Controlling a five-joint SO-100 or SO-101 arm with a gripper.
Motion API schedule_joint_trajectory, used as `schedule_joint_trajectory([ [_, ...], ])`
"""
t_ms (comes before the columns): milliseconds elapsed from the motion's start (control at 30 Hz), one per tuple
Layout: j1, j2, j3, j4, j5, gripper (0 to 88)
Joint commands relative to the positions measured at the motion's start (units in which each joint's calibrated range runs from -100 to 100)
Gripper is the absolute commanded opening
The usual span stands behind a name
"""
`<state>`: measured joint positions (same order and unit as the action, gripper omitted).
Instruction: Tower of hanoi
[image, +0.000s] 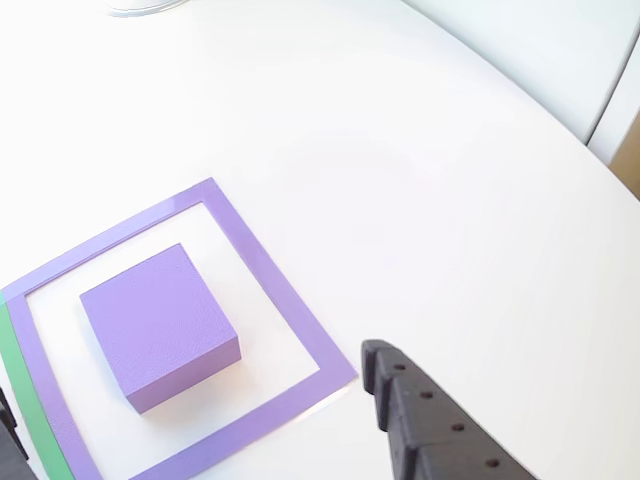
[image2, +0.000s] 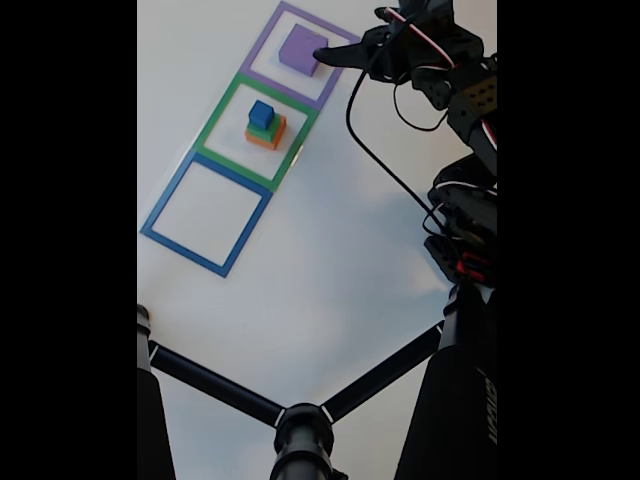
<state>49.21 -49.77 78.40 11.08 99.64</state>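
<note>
White tabletop (image2: 330, 240) carries three square tape outlines in a diagonal row in the fixed view: a blue outline (image2: 205, 214) lowest, a green outline (image2: 258, 130) in the middle, and a purple outline (image2: 303, 53) at the top. A flat matte purple square block (image: 158, 325) lies inside the purple outline, clear of the tape on all sides. Inside the green outline stands a stack: a matte orange block (image2: 266, 135) at the bottom, a smaller green block (image2: 261, 127) on it, and a small blue cube (image2: 261, 113) on top. The black two-finger gripper (image2: 330, 57) hovers just beside the purple block at the right edge of the purple outline. One black finger (image: 420, 415) appears in the other view, apart from the block. The fingers hold nothing; how far apart they stand cannot be determined.
</note>
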Motion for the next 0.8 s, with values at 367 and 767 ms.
schedule_joint_trajectory([
  [367,-3.67,27.77,3.51,-40.96,0.36,52.4],
  [767,-4.34,53.68,-4.49,-63.07,0.36,54.1],
])
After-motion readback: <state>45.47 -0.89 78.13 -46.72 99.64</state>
